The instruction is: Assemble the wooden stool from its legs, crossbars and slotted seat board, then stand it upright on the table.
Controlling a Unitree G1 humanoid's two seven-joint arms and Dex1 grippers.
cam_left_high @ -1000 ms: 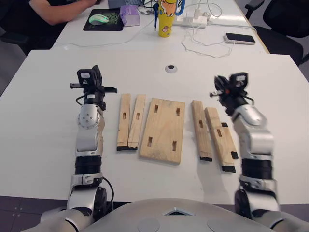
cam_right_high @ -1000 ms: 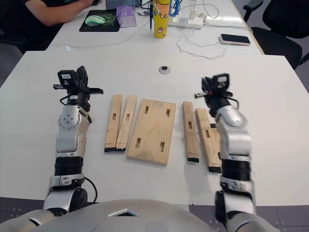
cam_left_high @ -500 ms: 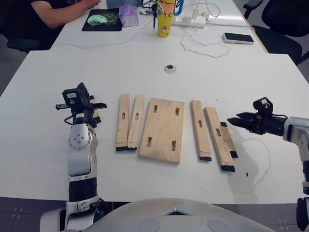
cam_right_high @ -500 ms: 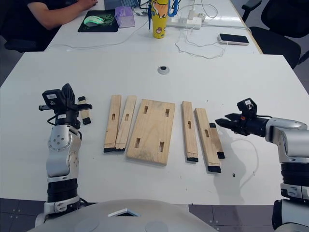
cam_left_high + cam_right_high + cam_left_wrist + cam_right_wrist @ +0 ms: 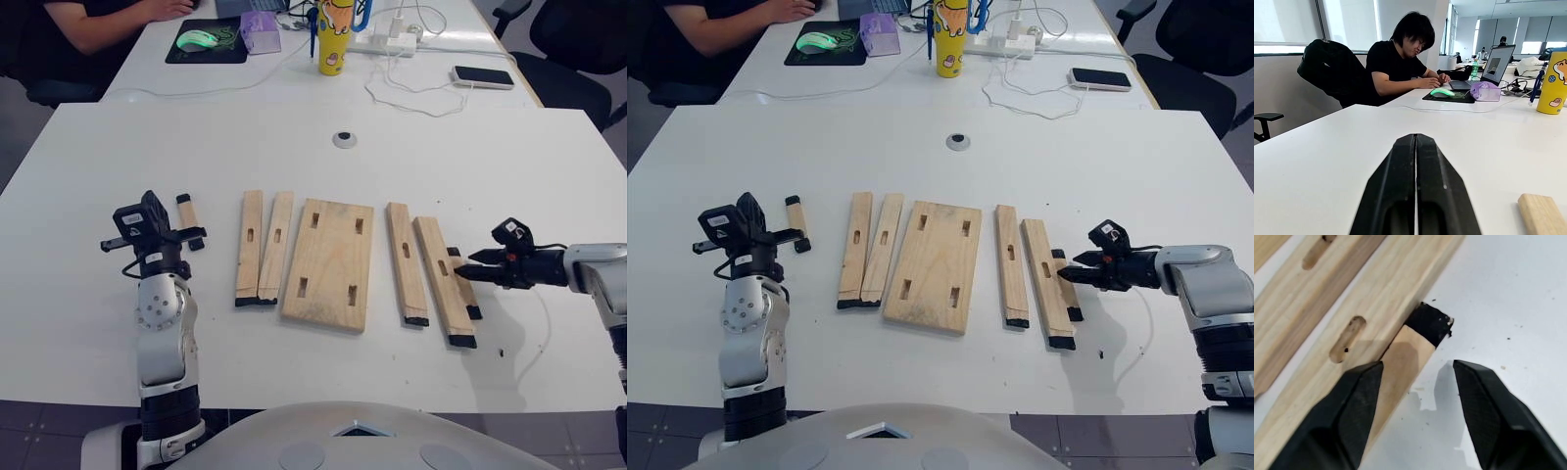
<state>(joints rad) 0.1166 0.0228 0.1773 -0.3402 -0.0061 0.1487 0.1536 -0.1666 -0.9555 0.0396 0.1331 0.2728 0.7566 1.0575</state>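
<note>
Hovering right gripper (image 5: 1415, 366): fingers apart over the short crossbar (image 5: 1408, 345), which lies against the outer right leg (image 5: 443, 277).
Left gripper (image 5: 1416, 147): closed, empty.
Crossbar: I judge it light and stiff; I'd pinch it mid-length across its narrow faces.

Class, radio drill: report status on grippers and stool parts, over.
Left gripper shut, empty. Right gripper open at crossbar beside right legs. Seat board flat, nothing assembled. No obstruction seen.
</note>
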